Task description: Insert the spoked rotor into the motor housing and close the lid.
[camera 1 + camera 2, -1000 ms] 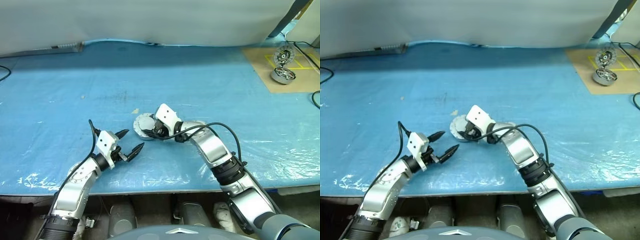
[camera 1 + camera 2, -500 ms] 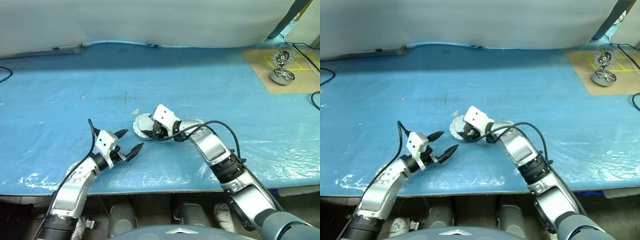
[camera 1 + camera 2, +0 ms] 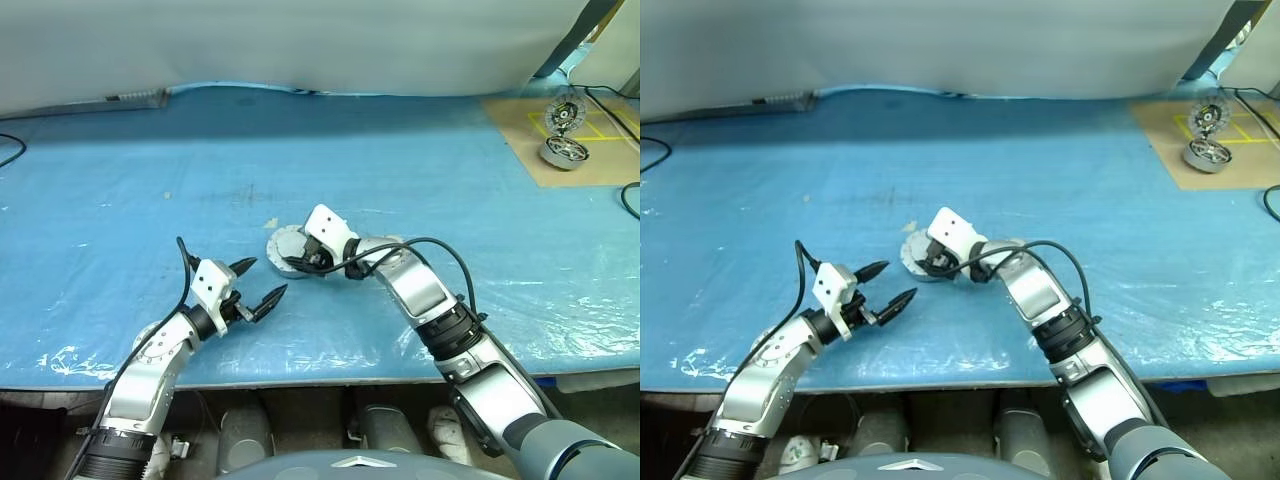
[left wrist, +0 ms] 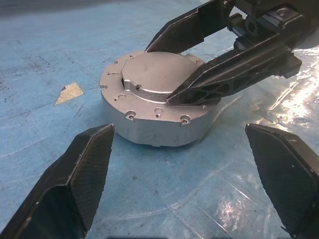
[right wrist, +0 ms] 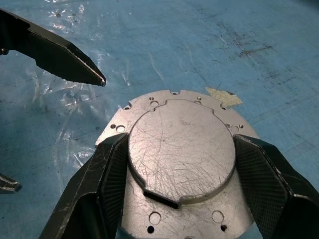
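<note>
the right claw (image 5: pixel 177 169) straddles the raised top of the closed motor housing (image 4: pixel 154 102) at mid-surface (image 3: pixel 150 180), fingers flanking the raised disc, apparently steadying it. the left claw (image 3: pixel 262 283) waits wide and empty at its 7 o'clock.

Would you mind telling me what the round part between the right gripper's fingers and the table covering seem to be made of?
The round part looks like bare machined metal, perhaps aluminium: matt silver, finely scratched, with drilled holes around its flange. The table covering looks like blue plastic sheeting: glossy, wrinkled, scuffed in places. The right gripper's fingers look like black plastic or rubber with a knurled grip texture.
</note>
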Robot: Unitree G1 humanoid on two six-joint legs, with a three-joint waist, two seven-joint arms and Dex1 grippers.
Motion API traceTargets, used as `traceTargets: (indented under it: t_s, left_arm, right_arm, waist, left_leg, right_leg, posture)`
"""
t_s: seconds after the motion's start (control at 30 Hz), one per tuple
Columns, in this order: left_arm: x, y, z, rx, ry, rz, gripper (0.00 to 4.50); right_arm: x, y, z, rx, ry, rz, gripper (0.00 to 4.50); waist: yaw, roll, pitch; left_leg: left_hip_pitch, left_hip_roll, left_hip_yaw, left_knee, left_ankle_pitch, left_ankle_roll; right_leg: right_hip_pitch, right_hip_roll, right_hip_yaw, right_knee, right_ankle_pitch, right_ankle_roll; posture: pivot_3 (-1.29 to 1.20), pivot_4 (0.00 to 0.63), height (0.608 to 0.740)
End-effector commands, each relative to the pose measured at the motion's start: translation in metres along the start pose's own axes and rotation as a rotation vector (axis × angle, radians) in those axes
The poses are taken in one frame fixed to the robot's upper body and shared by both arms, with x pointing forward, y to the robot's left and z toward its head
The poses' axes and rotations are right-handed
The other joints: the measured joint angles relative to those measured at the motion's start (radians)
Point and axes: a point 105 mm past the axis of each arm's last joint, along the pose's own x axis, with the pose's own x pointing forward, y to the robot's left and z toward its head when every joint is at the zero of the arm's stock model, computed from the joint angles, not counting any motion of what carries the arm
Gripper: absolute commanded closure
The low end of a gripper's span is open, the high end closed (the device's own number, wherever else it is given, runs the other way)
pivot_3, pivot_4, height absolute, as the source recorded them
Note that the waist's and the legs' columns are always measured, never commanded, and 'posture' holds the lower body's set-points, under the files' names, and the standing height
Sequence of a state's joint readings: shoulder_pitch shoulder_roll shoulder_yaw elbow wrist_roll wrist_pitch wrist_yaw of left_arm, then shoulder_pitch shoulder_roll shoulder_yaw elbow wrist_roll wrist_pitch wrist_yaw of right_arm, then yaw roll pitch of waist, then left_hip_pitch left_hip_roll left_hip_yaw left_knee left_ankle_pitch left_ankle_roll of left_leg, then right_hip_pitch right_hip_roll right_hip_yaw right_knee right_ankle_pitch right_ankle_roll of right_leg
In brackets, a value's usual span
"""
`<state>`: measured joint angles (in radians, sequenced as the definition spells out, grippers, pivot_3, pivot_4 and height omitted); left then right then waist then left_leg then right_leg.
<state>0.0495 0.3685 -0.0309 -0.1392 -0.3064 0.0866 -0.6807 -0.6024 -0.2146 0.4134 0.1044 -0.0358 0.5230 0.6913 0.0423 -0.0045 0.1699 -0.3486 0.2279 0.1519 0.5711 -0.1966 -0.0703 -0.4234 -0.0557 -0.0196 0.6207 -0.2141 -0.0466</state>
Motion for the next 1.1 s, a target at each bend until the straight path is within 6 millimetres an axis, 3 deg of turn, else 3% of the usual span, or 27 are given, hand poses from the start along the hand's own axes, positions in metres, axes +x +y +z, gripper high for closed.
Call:
traceTargets:
  t_s: [0.03,0.17,0.3,0.37,0.47,0.7,0.83,1.1]
  left_arm:
    - [-0.001,0.001,0.011,0.034,-0.039,0.000,0.00]
    - [-0.001,0.005,0.013,0.030,-0.046,0.017,0.00]
    - [-0.001,0.023,0.027,-0.006,-0.098,0.098,0.00]
    - [0.001,0.036,0.025,-0.064,-0.049,0.145,0.00]
    - [0.003,0.045,0.026,-0.143,-0.014,0.142,0.58]
    - [0.011,0.051,0.027,-0.211,0.072,0.102,3.12]
    - [0.022,0.053,0.039,-0.269,0.028,0.093,4.46]
    - [0.033,0.062,0.044,-0.508,0.072,0.125,4.46]
  right_arm:
    - [-0.003,-0.001,-0.030,0.017,0.122,-0.009,1.53]
    - [-0.004,-0.001,-0.035,0.012,0.138,0.003,1.53]
    - [-0.003,0.001,-0.034,0.016,0.135,0.007,1.53]
    - [-0.002,0.002,-0.034,0.019,0.134,0.009,1.53]
    - [-0.001,0.002,-0.035,0.020,0.135,0.010,1.53]
    - [0.001,0.001,-0.035,0.019,0.136,0.007,1.53]
    - [0.002,0.002,-0.036,0.017,0.137,0.007,1.53]
    - [0.002,0.001,-0.034,0.016,0.130,0.001,1.53]
  waist:
    - [0.000,0.000,0.000]
    - [0.002,0.000,0.000]
    - [0.002,0.000,0.000]
    - [0.002,0.001,0.000]
    - [0.001,0.001,-0.001]
    - [0.001,0.001,-0.001]
    - [0.001,0.001,-0.001]
    - [0.000,0.001,-0.001]
  left_leg:
    - [0.000,0.000,0.000,0.000,0.000,0.000]
    - [0.000,-0.001,0.000,0.000,0.000,0.000]
    - [0.000,-0.001,0.000,0.000,0.000,0.000]
    - [0.000,-0.001,0.000,0.000,0.000,0.000]
    - [0.000,-0.001,0.000,0.000,0.000,0.000]
    - [0.000,-0.002,0.000,0.000,0.000,0.000]
    - [0.000,-0.002,-0.001,0.000,0.000,0.000]
    - [0.000,-0.002,-0.001,-0.001,0.000,0.000]
  right_leg:
    - [0.000,0.000,0.000,0.000,0.000,0.000]
    - [0.000,0.000,0.000,-0.001,0.000,0.000]
    - [0.000,-0.001,0.000,-0.001,0.000,0.000]
    - [0.000,0.000,0.000,0.000,0.000,0.000]
    - [0.001,0.000,0.001,0.000,0.000,0.000]
    - [0.000,-0.001,0.001,0.000,0.002,-0.003]
    - [0.001,-0.001,0.001,0.000,0.000,0.000]
    - [0.001,-0.001,0.001,0.000,0.001,-0.001]
  posture:
    - [0.00,0.150,0.740]
    - [0.00,0.150,0.740]
    - [0.00,0.150,0.740]
    - [0.00,0.150,0.740]
    - [0.00,0.150,0.740]
    - [0.00,0.150,0.740]
    - [0.00,0.150,0.740]
    - [0.00,0.150,0.740]
